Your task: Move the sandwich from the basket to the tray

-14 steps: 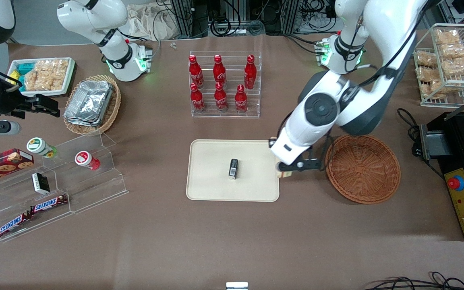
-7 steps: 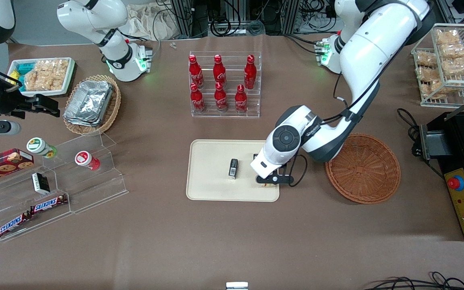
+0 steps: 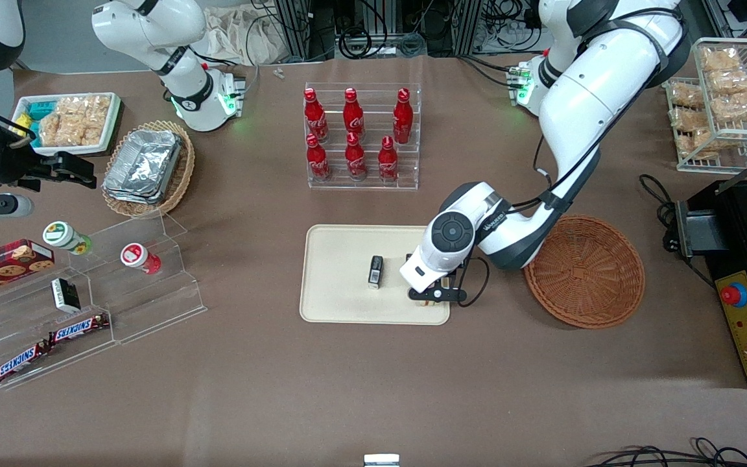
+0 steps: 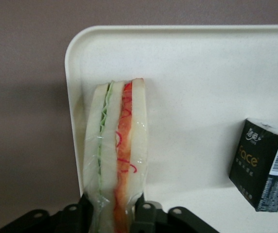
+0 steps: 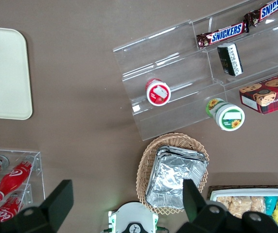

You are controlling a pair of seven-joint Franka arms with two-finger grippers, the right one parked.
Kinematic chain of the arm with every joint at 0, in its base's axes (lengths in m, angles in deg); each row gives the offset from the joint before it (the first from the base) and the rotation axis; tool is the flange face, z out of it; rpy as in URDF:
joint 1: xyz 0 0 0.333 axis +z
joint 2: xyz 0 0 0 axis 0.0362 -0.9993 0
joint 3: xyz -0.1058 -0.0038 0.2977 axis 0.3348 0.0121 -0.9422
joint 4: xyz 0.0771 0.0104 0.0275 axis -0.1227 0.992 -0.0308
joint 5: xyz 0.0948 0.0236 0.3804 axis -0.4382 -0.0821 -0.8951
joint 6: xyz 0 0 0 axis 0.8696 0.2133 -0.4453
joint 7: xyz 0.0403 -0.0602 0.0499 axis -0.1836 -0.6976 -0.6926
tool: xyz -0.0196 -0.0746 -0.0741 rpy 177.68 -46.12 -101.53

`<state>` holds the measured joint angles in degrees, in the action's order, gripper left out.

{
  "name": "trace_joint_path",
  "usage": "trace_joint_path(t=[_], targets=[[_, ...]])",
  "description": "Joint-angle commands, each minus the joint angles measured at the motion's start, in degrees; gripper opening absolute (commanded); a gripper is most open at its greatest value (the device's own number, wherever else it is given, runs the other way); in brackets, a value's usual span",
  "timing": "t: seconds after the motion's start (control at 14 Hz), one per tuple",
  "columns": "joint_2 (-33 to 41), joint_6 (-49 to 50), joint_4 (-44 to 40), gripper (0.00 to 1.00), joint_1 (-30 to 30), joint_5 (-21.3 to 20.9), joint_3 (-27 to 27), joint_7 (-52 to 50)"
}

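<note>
The wrapped sandwich (image 4: pixel 115 155), soft and easily crushed, is held lightly by its bread faces in the closed claw (image 4: pixel 113 213), low over the tray (image 3: pixel 334 305), at the small dark box's (image 4: pixel 263 165) three o'clock in the front view.
</note>
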<state>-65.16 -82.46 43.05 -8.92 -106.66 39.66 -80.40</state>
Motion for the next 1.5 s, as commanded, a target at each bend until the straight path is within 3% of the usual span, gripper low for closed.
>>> trace_joint_path(t=[0.0,0.36,0.57,1.07,1.43], targets=[[2.5,0.7,-2.0,1.0,-0.1,-1.1,-0.3,-1.4],[15.6,13.0,-0.6,1.0,5.0,0.4,0.1,-0.9],[24.1,14.9,3.4,1.0,11.0,7.7,0.3,1.0],[42.0,17.8,13.5,1.0,25.7,21.6,0.0,25.0],[44.4,25.9,12.6,1.0,34.4,22.4,-0.3,41.9]])
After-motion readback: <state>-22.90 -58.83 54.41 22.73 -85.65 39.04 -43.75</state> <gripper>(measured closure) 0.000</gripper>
